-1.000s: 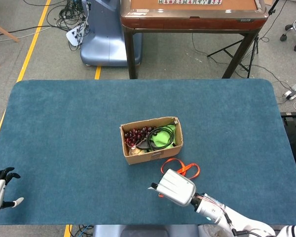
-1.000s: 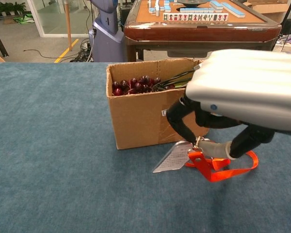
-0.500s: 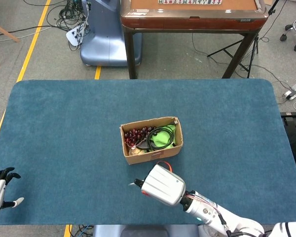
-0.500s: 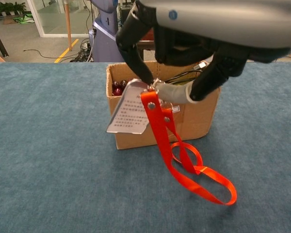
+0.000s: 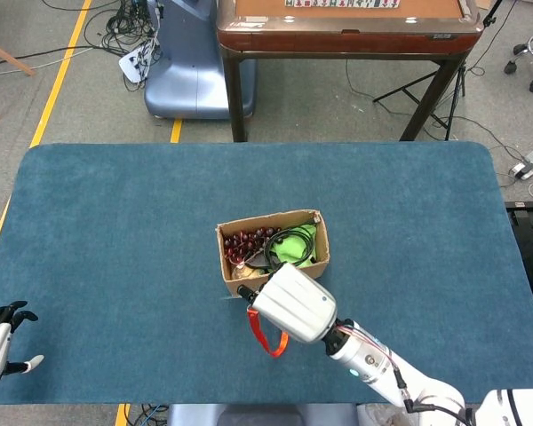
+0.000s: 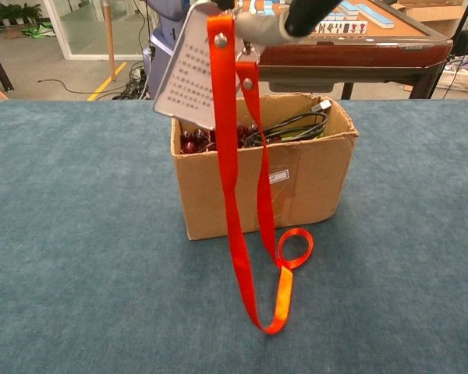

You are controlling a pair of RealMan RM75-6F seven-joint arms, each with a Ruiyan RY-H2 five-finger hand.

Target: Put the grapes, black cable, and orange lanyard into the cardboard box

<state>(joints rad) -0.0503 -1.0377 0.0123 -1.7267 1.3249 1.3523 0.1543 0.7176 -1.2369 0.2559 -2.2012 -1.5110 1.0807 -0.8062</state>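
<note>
Over the blue table (image 5: 115, 222) the right hand (image 5: 293, 303) pinches the orange lanyard (image 6: 238, 226) by its top, strap hanging straight down just in front of the cardboard box (image 6: 312, 183), while the far-off left hand (image 5: 0, 342) sits open.

A broad rectangular table covered in dark teal-blue felt-like cloth (image 5: 115, 231), with rounded corners, carries the things. Directly on it, near the middle, stands a small open-topped brown cardboard box (image 5: 275, 277), its long sides turned slightly off the table edges. From the box, the rest of the cloth runs bare toward 9 o'clock, 12 o'clock and 3 o'clock. In the chest view the box's front wall (image 6: 304, 187) meets the cloth flatly.
</note>
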